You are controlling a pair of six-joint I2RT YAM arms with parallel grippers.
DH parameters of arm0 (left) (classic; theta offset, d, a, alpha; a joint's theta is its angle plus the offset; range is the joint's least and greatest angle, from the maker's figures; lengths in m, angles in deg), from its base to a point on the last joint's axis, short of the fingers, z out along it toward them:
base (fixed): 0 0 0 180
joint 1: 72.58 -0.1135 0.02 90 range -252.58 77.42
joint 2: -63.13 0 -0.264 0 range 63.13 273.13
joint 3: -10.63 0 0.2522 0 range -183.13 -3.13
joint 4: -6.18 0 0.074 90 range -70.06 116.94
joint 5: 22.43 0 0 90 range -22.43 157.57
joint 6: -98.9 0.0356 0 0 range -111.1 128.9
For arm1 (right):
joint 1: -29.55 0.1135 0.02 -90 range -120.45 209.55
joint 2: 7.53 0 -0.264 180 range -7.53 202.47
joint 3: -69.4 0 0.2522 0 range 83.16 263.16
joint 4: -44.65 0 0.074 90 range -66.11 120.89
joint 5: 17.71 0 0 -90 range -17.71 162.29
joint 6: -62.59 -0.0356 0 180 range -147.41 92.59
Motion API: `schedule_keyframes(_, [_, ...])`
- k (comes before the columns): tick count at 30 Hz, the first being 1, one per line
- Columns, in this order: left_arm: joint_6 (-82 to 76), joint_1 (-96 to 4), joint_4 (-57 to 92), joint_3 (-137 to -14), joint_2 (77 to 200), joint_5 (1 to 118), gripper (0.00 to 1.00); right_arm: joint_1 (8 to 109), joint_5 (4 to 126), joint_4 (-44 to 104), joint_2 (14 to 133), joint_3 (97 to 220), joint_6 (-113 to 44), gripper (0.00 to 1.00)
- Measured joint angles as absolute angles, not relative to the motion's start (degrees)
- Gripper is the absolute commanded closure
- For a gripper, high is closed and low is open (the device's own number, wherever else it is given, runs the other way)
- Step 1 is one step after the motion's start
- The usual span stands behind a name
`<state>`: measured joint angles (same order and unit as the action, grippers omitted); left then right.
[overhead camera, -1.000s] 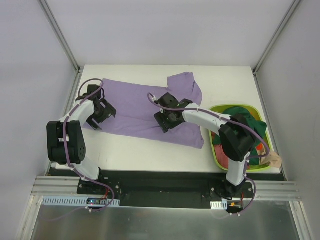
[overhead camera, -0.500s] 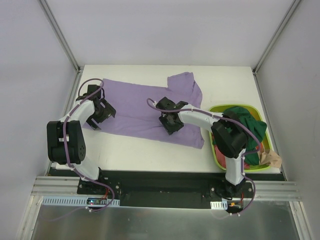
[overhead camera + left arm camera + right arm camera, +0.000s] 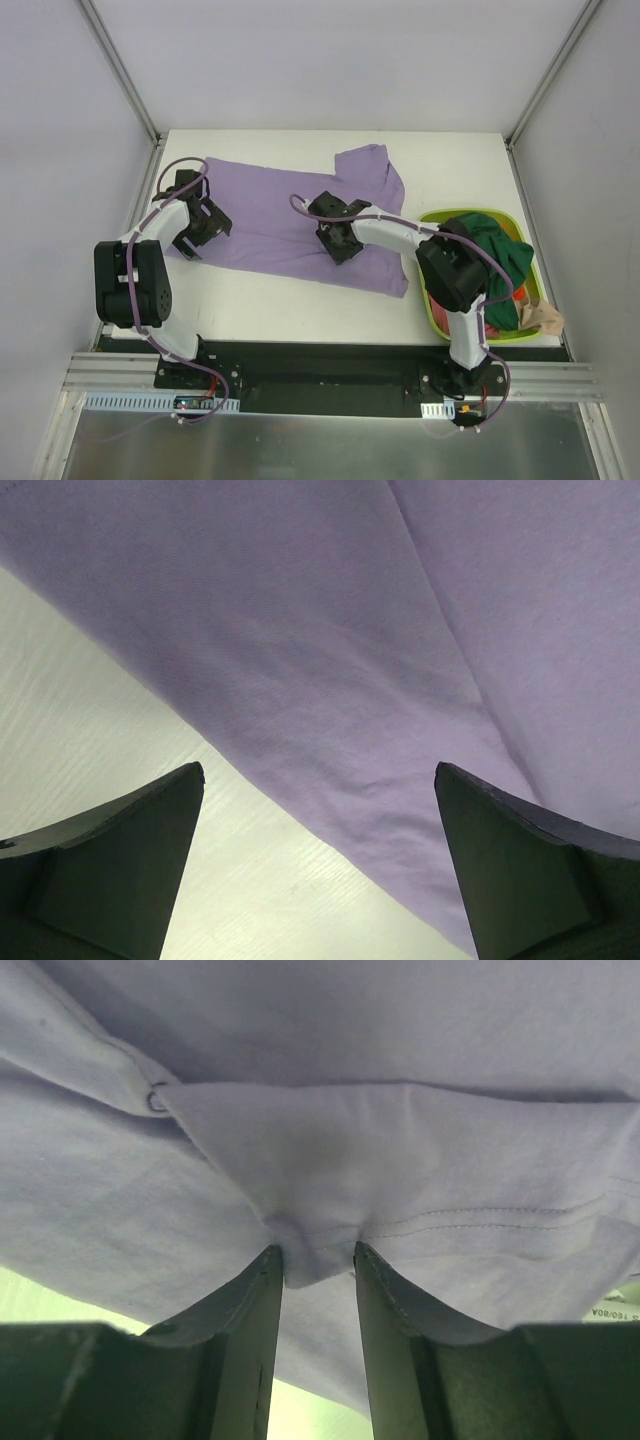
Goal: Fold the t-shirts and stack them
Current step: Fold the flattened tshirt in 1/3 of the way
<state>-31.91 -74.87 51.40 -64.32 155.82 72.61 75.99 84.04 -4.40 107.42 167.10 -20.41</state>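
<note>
Lavender t-shirt [image 3: 270, 215]: lies spread flat beneath both tools. Right gripper [image 3: 318, 1260]: nearly closed, closing around a hemmed fold of the cloth. Left gripper [image 3: 318, 770]: spread wide, holding nothing, poised over the cloth's edge. Advisable: clamp that edge too, then raise both ends together to keep the fold straight. Below: white table [image 3: 300, 310]. Beside the right arm: lime basket [image 3: 430, 305] holding other shirts [image 3: 495, 255]. Around: plain white walls.

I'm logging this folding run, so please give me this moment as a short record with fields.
on table: lavender t-shirt spread out on white table
right claw: closing on a stitched fold of the lavender t-shirt
left claw: open, above that shirt's edge, holding nothing
basket: lime-green, at table's right, holds dark green shirt
</note>
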Motion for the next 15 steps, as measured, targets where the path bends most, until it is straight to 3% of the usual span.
schedule_keyframes(3, [-31.9,-74.9,51.4,-64.3,155.9,72.6,0.01,76.0,81.9,-4.2,107.7,167.2,-19.4,0.63])
schedule_keyframes(11, [-31.9,-74.9,51.3,-64.3,156.9,72.6,0.01,76.2,81.3,-4.0,107.7,167.1,-18.3,0.76])
schedule_keyframes(12, [-31.9,-74.9,51.3,-64.3,156.9,72.6,0.01,76.2,81.7,-4.0,107.8,167.1,-18.3,0.81])
schedule_keyframes(14, [-31.9,-74.9,51.3,-64.3,156.9,72.6,0.01,76.2,82.3,-4.0,108.1,167.2,-18.3,1.0])
schedule_keyframes(15, [-31.9,-74.9,51.3,-64.3,156.9,72.6,0.01,76.2,82.4,-4.0,108.3,167.2,-18.3,1.0])
